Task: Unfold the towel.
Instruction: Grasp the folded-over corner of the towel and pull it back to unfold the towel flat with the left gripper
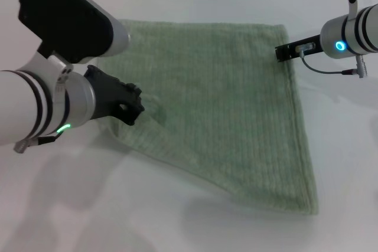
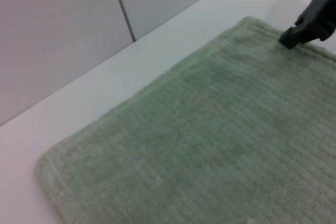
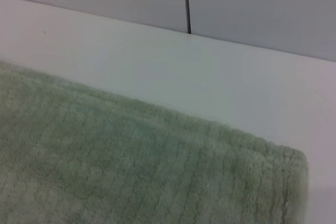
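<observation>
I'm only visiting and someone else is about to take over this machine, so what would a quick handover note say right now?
Left end effector: raised, at the towel's left edge; grip state unclear.
Right end effector: at the far right corner of the towel; grip unclear too.
The towel lies mostly spread on the white table, far edge straight.
Done: it appears largely opened out.
Left: the near left side runs diagonally and looks rumpled by the left end effector; probably needs pulling flat, then release.

The towel (image 1: pixel 224 116) is showing soft, matt terry cloth with fine ribbed lines. The worktop (image 1: pixel 88 205) is looking smooth, white and faintly glossy.
</observation>
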`<state>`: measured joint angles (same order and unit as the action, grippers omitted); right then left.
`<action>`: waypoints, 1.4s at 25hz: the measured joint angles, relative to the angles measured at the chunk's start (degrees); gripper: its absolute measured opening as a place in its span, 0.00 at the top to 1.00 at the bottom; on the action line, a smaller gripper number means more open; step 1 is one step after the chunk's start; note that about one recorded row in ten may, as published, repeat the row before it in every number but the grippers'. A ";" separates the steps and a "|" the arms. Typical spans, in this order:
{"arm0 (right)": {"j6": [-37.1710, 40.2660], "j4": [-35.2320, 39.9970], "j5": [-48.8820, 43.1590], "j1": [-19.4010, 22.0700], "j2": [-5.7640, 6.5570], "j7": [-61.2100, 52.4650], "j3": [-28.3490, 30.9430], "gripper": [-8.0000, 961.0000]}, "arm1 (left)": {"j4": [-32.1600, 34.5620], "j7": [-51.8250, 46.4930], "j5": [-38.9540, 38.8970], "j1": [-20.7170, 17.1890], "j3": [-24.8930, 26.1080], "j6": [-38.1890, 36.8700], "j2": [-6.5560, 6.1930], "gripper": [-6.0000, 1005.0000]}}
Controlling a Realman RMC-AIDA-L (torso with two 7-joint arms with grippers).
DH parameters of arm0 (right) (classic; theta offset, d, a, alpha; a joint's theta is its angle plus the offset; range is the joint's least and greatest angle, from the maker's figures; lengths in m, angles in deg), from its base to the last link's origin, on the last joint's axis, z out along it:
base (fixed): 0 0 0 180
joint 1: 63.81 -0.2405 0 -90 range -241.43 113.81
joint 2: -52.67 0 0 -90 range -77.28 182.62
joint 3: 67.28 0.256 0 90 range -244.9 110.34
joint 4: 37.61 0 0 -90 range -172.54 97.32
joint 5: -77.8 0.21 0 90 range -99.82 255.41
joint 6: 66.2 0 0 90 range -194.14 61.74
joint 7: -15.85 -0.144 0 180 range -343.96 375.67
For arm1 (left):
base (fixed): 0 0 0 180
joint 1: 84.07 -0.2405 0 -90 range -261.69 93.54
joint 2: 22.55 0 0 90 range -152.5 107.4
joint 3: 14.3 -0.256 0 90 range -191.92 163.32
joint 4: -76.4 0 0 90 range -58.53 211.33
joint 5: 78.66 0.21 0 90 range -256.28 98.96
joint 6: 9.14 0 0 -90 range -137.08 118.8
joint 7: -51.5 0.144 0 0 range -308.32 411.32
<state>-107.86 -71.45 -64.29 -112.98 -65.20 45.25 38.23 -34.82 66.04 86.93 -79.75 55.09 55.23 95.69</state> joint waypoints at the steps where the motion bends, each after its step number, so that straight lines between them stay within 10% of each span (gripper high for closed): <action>1: 0.07 0.00 -0.01 -0.03 -0.01 0.00 -0.03 0.97 | 0.00 0.00 0.00 0.00 0.00 0.00 0.00 0.90; 35: 1.00 -0.32 -0.04 -0.67 -0.37 0.42 -1.42 0.97 | -2.05 -5.55 0.00 -5.30 2.46 -0.14 0.03 0.88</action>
<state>-106.86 -71.77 -64.33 -113.65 -65.57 45.67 36.80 -36.87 60.49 86.92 -85.05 57.55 55.09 95.72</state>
